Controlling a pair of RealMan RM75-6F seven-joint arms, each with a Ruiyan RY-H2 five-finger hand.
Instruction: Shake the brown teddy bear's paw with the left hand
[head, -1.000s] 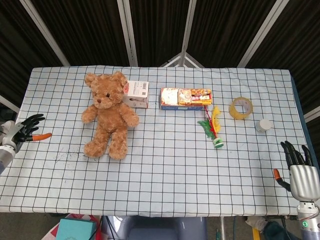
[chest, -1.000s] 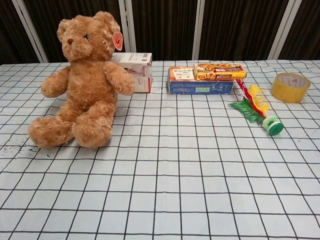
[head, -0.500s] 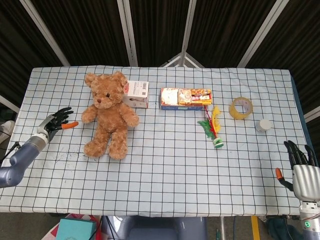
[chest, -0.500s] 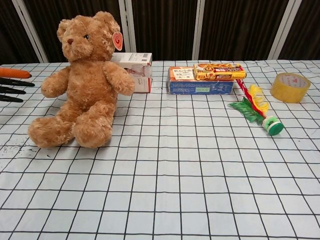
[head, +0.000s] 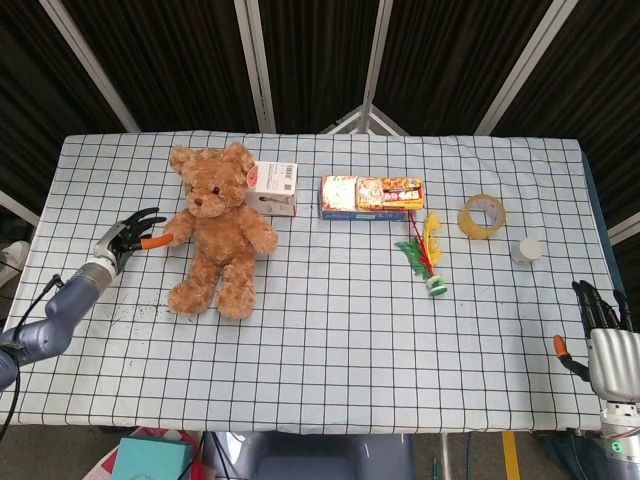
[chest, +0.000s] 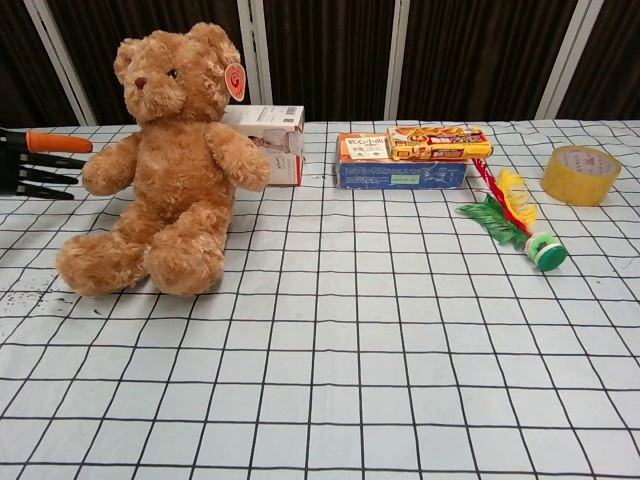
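A brown teddy bear (head: 215, 225) sits on the checked table, leaning back against a white box; it also fills the left of the chest view (chest: 165, 160). My left hand (head: 128, 236) hovers just left of the bear's paw (head: 178, 232), fingers spread and empty, its orange-tipped thumb almost touching the paw. In the chest view only the fingers of that left hand (chest: 40, 160) enter from the left edge, a short gap from the paw (chest: 108, 167). My right hand (head: 603, 345) hangs open at the table's near right corner, far from the bear.
A white box (head: 273, 187) stands behind the bear. A snack box (head: 370, 197) lies mid-table, with a feathered shuttlecock toy (head: 428, 258) in front of it. A yellow tape roll (head: 482, 216) and a small white cap (head: 528, 250) sit at the right.
My left hand has moved right along the table's left side, from the edge to just beside the bear's paw. The right hand has barely moved.
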